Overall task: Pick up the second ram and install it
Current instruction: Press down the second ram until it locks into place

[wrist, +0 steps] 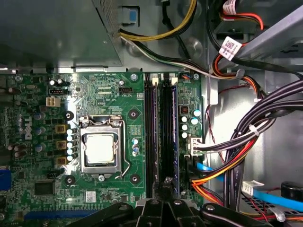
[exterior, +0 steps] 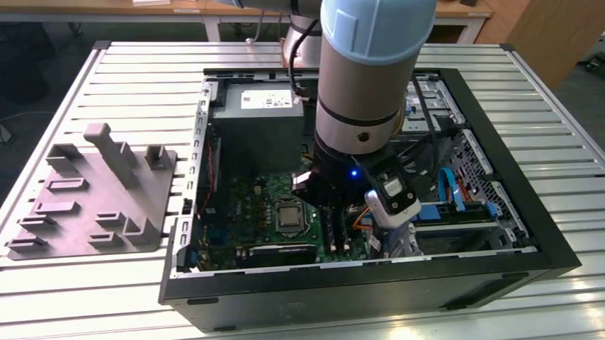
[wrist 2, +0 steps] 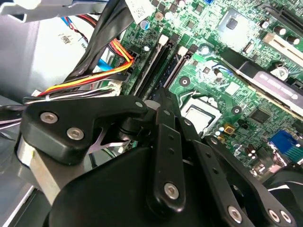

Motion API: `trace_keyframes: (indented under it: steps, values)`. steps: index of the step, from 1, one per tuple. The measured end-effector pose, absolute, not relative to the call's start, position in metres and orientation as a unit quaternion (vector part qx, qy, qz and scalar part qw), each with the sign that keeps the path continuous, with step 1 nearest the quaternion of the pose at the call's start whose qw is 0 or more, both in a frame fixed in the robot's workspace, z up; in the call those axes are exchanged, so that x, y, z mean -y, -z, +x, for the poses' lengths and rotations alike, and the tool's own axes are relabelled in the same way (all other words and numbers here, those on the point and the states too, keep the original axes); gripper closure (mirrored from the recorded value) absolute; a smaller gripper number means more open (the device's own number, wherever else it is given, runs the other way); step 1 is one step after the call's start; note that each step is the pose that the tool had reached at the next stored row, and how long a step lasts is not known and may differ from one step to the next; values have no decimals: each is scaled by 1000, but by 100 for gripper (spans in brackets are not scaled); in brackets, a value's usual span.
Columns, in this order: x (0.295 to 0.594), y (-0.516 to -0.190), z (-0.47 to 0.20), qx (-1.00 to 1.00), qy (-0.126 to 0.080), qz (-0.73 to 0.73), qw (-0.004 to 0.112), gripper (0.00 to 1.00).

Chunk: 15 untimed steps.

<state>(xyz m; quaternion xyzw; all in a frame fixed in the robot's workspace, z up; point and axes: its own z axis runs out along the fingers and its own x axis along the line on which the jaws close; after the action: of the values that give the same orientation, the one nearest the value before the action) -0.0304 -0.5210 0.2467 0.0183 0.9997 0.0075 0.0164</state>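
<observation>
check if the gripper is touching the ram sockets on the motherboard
Cannot tell. In the first wrist view the gripper sits right at the near end of the socket rails, but no view plainly shows contact or a gap.

Above the 2 black socket rails [wrist: 161, 137] the way is open; cable bundles [wrist: 246, 146] crowd one side, the processor socket [wrist: 100, 149] the other.

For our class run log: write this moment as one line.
arm: inside computer case | tool: over memory slots beside processor socket | memory stick: not made out | grey parts tray: outside case
</observation>
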Motion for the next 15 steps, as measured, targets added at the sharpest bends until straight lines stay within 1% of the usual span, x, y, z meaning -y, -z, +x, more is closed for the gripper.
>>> trace_keyframes:
  steps: [15]
  values:
    - [498,-246,-30,-1000,-11,18,19,90]
